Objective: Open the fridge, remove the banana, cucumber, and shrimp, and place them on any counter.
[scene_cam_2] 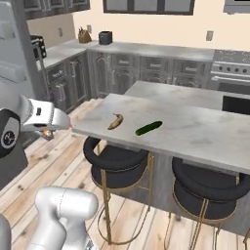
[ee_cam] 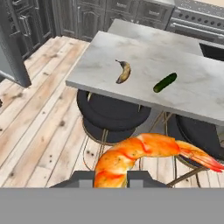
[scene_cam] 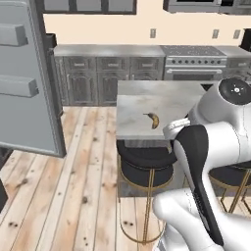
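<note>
The bright orange curled shrimp (ee_cam: 144,155), glossy and ridged with a thin red tail fanning out toward three o'clock, sits pinched in the claw (ee_cam: 112,177), whose dark tips are pressed in on its thick head end at six o'clock of the hand view. From the right base view the claw (scene_cam_2: 49,132) hangs out over the floor at nine o'clock of the island, a speck of orange showing beneath it. Carrying looks like the step here, and the job, I'd say, is to bring the shrimp in over the pale grey marbled stone surface (ee_cam: 144,65), well inside the near edge, and go low before letting go; that curved, slick body could roll or skid on polished stone. Bare stone at twelve o'clock of the mottled yellow-brown curved banana (ee_cam: 124,71) would suit, apart from the stubby dark green cucumber (ee_cam: 165,82), smooth and rounded, lying at three o'clock of the banana. Two round black cushioned stools (ee_cam: 114,114) on thin brass legs tuck under the edge, over pale knotty plank flooring (ee_cam: 39,122). The tall dark grey fridge door (scene_cam: 29,78) stands open at nine o'clock.
</note>
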### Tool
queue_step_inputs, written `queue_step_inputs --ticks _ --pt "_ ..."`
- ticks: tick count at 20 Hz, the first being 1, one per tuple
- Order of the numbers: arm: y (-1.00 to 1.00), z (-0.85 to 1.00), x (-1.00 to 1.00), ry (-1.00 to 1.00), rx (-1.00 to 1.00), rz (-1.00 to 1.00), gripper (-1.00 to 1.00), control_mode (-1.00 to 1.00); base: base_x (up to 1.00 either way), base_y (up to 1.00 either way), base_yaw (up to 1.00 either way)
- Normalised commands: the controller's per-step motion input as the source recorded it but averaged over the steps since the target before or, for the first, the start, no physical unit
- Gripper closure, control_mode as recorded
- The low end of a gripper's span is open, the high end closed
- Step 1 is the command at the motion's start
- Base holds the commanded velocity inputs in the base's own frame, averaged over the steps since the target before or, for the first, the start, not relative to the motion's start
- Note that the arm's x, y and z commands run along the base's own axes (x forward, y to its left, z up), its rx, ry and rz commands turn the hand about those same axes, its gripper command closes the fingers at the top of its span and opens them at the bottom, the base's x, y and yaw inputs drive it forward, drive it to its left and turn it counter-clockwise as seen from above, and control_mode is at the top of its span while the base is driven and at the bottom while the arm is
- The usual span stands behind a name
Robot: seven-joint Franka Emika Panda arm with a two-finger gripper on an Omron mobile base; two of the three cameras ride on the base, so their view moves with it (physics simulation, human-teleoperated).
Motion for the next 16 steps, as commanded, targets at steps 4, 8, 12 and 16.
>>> queue_step_inputs --ticks 4,8,12,16 --pt "0.0 0.0 0.0 0.0 0.0 0.0 1.0 1.0 1.0 0.03 -0.27" --pt "0.0 0.0 0.0 0.0 0.0 0.0 1.0 1.0 0.72 -0.12 -0.21" --pt "0.0 0.0 0.0 0.0 0.0 0.0 1.0 1.0 0.68 0.0 -0.19" --pt "-0.03 -0.25 0.63 0.18 0.04 -0.12 1.0 -1.0 0.19 0.0 -0.04"
